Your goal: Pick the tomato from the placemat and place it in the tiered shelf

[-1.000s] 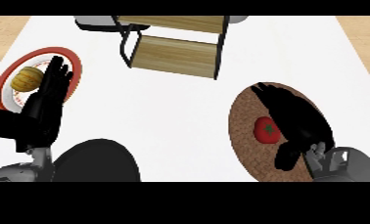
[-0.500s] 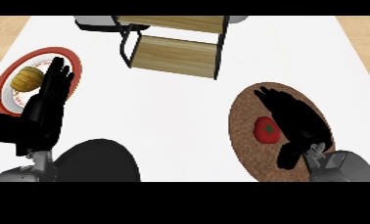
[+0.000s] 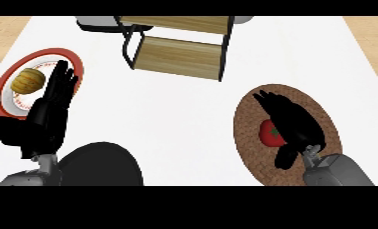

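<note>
The tomato (image 3: 272, 133) is lying on the round brown placemat (image 3: 255, 155), which is sitting near the right edge of the white worktop (image 3: 184, 113), toward its near side. The right hand (image 3: 295, 123) is coming in from the near right corner and is lying over the placemat, with its fingers stretched out toward the far side and its thumb (image 3: 284, 157) hanging down on the near side of the tomato. The hand is covering the tomato's right part; its fingers are showing straight rather than curled round the fruit, so the hand is reading as open, and actual contact cannot be confirmed.

The tiered shelf (image 3: 181, 48) is standing at the far edge of the worktop, about the middle, with a dark frame and two wooden boards. A grey object (image 3: 100, 23) is showing behind its left side.

The left hand (image 3: 50, 105) is resting open at the left edge, fingers pointing to the far side, overlapping the rim of a red-rimmed plate (image 3: 22, 68) that is carrying an orange round item (image 3: 31, 80). A black round shape (image 3: 100, 165) is lying at the near edge beside the left forearm.
</note>
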Controlling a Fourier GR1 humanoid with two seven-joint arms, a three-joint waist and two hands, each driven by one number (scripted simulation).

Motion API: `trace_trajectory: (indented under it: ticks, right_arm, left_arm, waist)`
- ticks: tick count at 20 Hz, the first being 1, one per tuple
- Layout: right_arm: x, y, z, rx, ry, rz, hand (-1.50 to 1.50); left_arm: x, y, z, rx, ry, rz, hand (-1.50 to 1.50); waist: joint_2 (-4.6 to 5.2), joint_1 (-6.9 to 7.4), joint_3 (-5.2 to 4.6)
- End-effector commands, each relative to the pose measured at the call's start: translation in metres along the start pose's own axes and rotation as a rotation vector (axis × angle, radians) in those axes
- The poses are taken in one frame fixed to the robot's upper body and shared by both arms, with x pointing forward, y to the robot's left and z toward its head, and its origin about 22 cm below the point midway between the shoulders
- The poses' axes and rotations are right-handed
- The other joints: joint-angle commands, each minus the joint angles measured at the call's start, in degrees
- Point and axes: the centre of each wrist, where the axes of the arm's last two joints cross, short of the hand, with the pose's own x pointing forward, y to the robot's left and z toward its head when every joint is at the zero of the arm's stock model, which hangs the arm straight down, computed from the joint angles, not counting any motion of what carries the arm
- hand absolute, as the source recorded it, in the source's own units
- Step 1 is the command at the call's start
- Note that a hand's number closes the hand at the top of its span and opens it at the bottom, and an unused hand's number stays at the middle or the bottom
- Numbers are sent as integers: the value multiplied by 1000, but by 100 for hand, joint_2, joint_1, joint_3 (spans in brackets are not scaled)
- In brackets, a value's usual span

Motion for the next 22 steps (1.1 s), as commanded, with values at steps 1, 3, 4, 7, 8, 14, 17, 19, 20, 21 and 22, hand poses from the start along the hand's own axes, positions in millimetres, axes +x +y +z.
trace_trajectory:
  ticks: [1, 3, 4, 7, 8, 14, 17, 19, 20, 21, 22]
  right_arm:
    - [4, 15, -15, 19, 1, -10, -150]
    - [-2, 14, -27, 36, 6, -6, -150]
    - [-2, 31, -28, 64, 5, 7, -150]
    - [-22, 21, -12, 132, 5, 26, 150]
    - [-21, 35, -17, 109, -11, 41, 150]
    - [-2, 33, -26, -51, -80, 149, 150]
    - [-6, 11, -29, -85, -96, 132, 150]
    - [83, 26, -28, -95, 26, 49, 150]
    - [114, 35, -24, -86, 64, -12, 150]
    - [120, 42, -23, -80, 125, -16, 150]
    - [121, 35, -27, -84, 173, -45, 150]
  left_arm:
    - [-8, 2, 1, 0, -7, -1, 0]
    - [0, -2, -13, 9, 12, 4, 0]
    - [11, 5, -7, -15, -10, -7, 0]
    - [9, 2, -4, 11, -6, -13, 0]
    - [0, -7, -6, 0, 3, -3, 0]
    - [5, 16, 12, -15, -3, -4, 0]
    - [-15, 13, 7, 17, 10, -9, 0]
    - [1, 7, -1, -10, 1, 6, 0]
    - [-1, 5, 7, -10, 2, 7, 0]
    - [8, 0, -5, -31, 1, 4, 0]
    - [4, -5, 0, -35, -1, 1, 0]
  waist:
    - [2, 6, 1]
    - [6, 4, 1]
    - [4, 13, 2]
    - [-1, -6, 1]
    - [2, -5, 1]
    - [-3, 27, 1]
    - [1, 6, 0]
    - [-4, 24, -4]
    - [-16, 123, -6]
    - [12, 137, -3]
    - [27, 258, 0]
